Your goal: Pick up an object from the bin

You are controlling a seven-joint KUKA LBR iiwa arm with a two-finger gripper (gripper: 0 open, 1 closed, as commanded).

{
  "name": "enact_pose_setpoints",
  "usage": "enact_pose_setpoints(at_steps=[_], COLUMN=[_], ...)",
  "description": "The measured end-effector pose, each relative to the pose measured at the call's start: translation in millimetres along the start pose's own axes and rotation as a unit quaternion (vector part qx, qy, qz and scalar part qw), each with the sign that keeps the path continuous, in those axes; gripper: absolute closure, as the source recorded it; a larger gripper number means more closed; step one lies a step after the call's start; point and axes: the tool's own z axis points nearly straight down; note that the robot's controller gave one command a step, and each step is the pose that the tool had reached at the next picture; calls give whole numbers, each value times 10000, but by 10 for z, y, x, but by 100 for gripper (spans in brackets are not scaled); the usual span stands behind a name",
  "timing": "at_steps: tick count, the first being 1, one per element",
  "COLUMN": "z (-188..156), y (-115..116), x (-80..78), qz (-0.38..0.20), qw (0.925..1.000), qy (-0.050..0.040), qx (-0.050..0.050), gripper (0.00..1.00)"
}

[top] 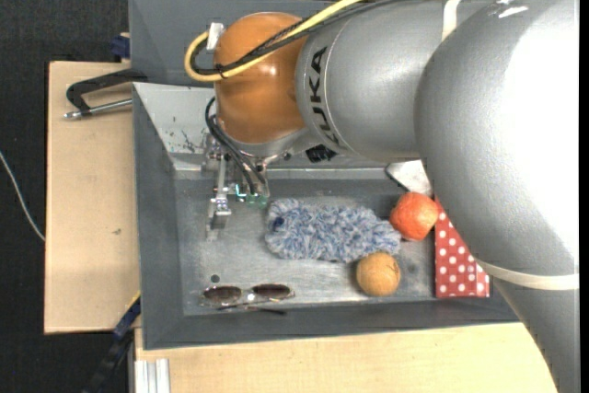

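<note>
Reaching in from the right, the thick silver-grey arm (386,87) crosses the upper half of the grey metal bin (156,225) and ends in a rounded orange wrist cover (258,87), with a yellow cable (276,23) looped over it. Below that cover the tool (235,202) hangs low over the left part of the bin floor, above bare grey metal not far from the back wall. Whether it is spread wide or drawn narrow I cannot tell from this angle.

The thing nearest to it is a fluffy blue-and-white knitted cloth (327,230), bunched into a long oval lump in the middle of the floor. Its left end lies just beside the tool, on the tool's right in the view, and I cannot tell if the two touch.

At the cloth's right end sits an orange-red round fruit or ball (414,216), touching it or very nearly so. A tan round ball (377,274) rests just in front of that same end, near the front wall. A pair of dark-lensed sunglasses (247,294) lies flat along the front wall at the left, apart from the tool. A red fabric piece with white polka dots (457,264) stands against the right side, partly under the arm, and a white scrap (409,172) behind the fruit is mostly hidden.
</note>
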Motion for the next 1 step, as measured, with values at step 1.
enact_pose_setpoints(at_steps=[1], z=[-36], y=[-8], x=[-16], qz=[8], qw=[10000], qy=[-27], qx=[-5], gripper=[0])
